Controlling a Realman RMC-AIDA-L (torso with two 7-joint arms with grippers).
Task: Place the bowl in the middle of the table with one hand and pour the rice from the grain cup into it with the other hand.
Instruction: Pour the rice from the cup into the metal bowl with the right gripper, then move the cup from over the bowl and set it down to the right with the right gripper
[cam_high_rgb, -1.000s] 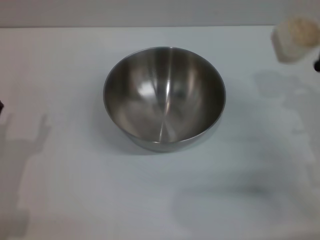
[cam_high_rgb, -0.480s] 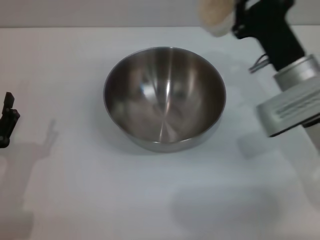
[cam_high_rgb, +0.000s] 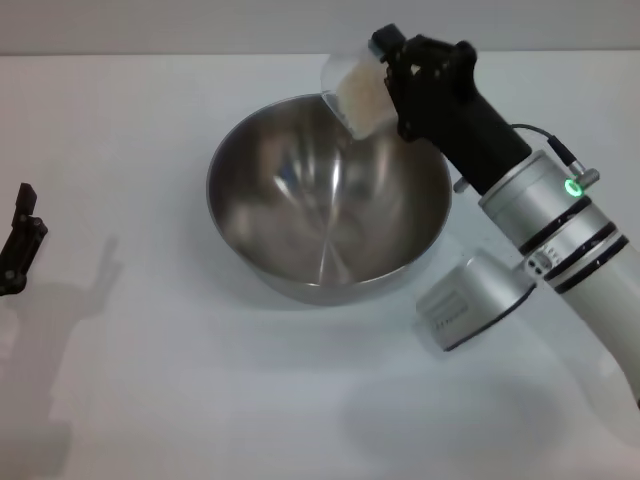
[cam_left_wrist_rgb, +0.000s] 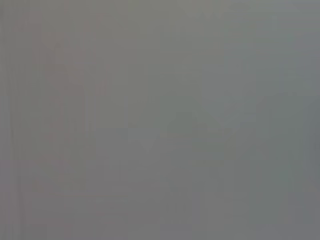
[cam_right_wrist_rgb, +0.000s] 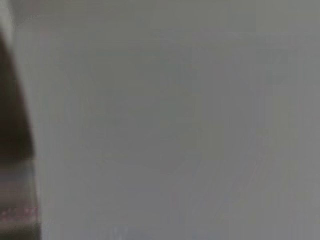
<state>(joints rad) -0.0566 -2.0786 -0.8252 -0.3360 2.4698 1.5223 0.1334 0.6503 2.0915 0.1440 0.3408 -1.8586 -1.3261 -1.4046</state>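
The steel bowl (cam_high_rgb: 328, 195) stands upright in the middle of the white table (cam_high_rgb: 200, 400). My right gripper (cam_high_rgb: 392, 75) is shut on the clear grain cup (cam_high_rgb: 358, 92) and holds it tilted above the bowl's far right rim. The rice (cam_high_rgb: 364, 98) sits inside the tilted cup, toward its mouth. No rice shows in the bowl. My left gripper (cam_high_rgb: 20, 240) hangs at the left edge of the head view, well away from the bowl, holding nothing. Both wrist views show plain grey, the right one with a dark shape along its left edge.
My right arm's silver forearm (cam_high_rgb: 540, 240) stretches across the table's right side, from the lower right toward the bowl. The arms cast soft shadows on the table at the left and front.
My right arm has swung in from the far right, carrying the cup to above the bowl's rim and tipping it. The left gripper has come into view at the left edge.
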